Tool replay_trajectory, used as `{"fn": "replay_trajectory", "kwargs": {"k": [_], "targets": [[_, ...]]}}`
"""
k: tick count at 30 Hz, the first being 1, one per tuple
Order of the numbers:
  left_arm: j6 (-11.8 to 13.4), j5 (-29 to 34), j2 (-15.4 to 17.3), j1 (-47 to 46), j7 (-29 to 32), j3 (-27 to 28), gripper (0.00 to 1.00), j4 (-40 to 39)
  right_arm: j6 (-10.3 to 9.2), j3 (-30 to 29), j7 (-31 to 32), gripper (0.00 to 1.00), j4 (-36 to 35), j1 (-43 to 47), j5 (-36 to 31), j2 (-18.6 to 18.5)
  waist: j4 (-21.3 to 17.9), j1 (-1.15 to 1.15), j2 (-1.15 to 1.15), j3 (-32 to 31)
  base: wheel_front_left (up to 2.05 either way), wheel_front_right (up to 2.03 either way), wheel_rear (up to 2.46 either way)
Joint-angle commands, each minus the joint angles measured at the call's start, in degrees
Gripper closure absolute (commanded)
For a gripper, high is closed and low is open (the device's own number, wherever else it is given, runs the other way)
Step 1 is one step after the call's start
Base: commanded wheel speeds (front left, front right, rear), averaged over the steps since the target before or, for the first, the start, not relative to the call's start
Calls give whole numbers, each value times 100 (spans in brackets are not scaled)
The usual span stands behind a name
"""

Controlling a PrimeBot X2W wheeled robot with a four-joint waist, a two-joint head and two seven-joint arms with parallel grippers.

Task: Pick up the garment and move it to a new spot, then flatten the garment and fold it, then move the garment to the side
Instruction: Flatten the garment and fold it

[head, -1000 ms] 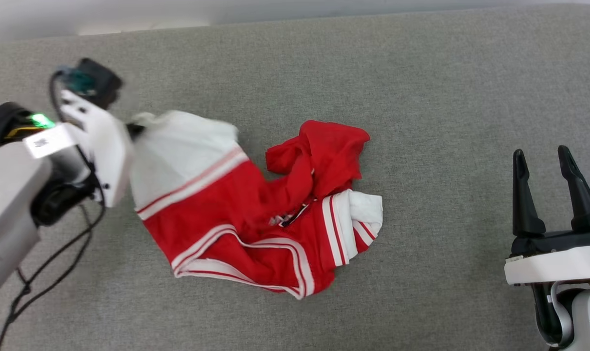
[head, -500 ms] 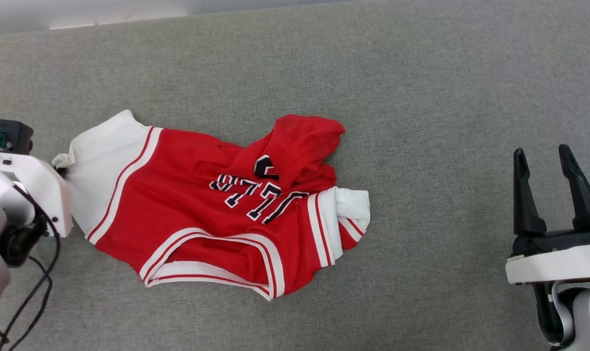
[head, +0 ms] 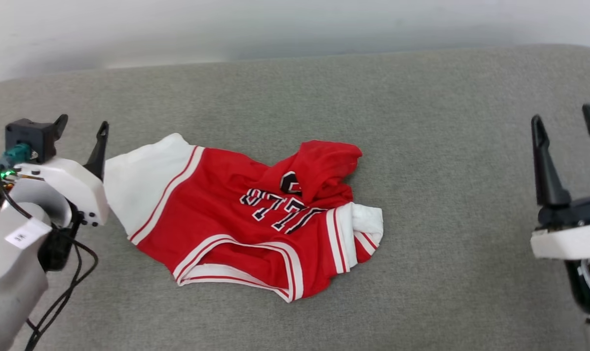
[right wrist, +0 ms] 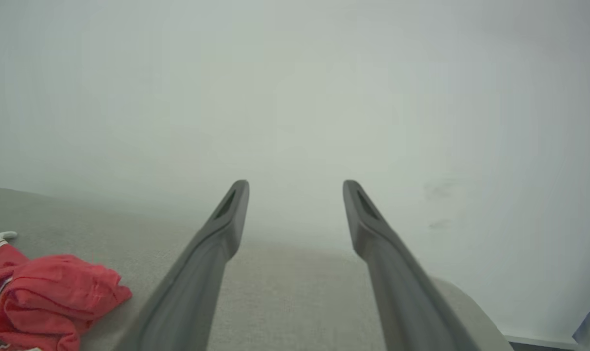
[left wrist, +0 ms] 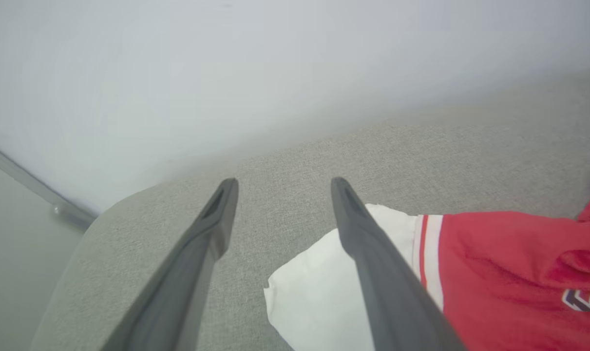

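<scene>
Left gripper point(head: 82, 123) sits at the left edge of the head view with its two dark fingers spread wide and nothing between them. In the left wrist view there is bare grey counter point(head: 446, 146) in the gap. One finger crosses in front of the white sleeve point(head: 143, 180), and I can't tell whether it's touching the cloth or just above it. Over at the right edge, the right gripper point(head: 562, 114) is just as wide open and empty, well apart from the fabric and aimed toward the pale wall point(right wrist: 295, 97). The garment point(head: 226, 214) lies left of the frame's centre, rumpled, with its long axis running left to right and dipping a little toward the right. There's one white sleeve at the left end and the other bunched at the right. The striped neckline point(head: 236, 263) points toward the bottom of the frame. The black numbers point(head: 280, 209) face up, tilted, and are partly covered by a fold of red cloth heaped at the upper right of the shirt. From the right wrist view, that red heap shows at the lower left.
</scene>
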Motion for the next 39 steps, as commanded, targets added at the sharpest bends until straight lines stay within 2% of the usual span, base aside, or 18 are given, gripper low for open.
{"fn": "replay_trajectory", "kwargs": {"k": [1,4,8,11,14,18,20,23,26,30,39], "targets": [[224,127,10,194,-56,142,0,-289,-2,88,62,0,-105,-218,45,-169,177,0,0,-166,0,0,0],[727,483,42,578,-83,713,0,-1176,-2,449,424,0,-320,-542,180,-567,298,0,0,-226,0,0,0],[1349,1078,-78,1453,-74,1660,0,-2345,-3,1340,1391,0,-550,-1029,649,-1263,431,0,0,-243,0,0,0],[1597,1515,-293,2104,-75,2261,0,-2964,-3,2103,2317,0,-702,-1425,1179,-1816,530,0,0,-215,0,0,0],[1669,1917,-579,2658,-76,2700,0,-3418,-2,2845,3296,0,-802,-1741,1843,-2348,638,0,0,-171,0,0,0],[1605,2378,-983,3175,-76,3102,0,-3721,-2,3859,4622,0,-956,-2209,2757,-2960,761,0,0,-80,0,0,0],[1530,2561,-1179,3343,-77,3207,0,-3751,-3,4262,5160,0,-1014,-2456,3176,-3148,819,0,0,-11,0,0,0],[1399,2796,-1480,3495,-77,3374,0,-3769,-3,4765,5821,0,-960,-2794,3652,-3273,900,0,0,131,0,0,0],[1278,3075,-1777,3563,-77,3499,0,-3838,-3,5194,6258,0,-809,-3157,3933,-3240,989,0,0,295,0,0,0],[1054,3399,-2142,3561,-77,3635,0,-3852,-2,5736,6409,0,-485,-3545,4084,-3053,1110,0,0,523,0,0,0],[539,3882,-2746,3374,-77,3960,0,-3729,-2,7140,6076,0,376,-3922,4288,-2782,1273,0,0,919,0,0,0]]}}
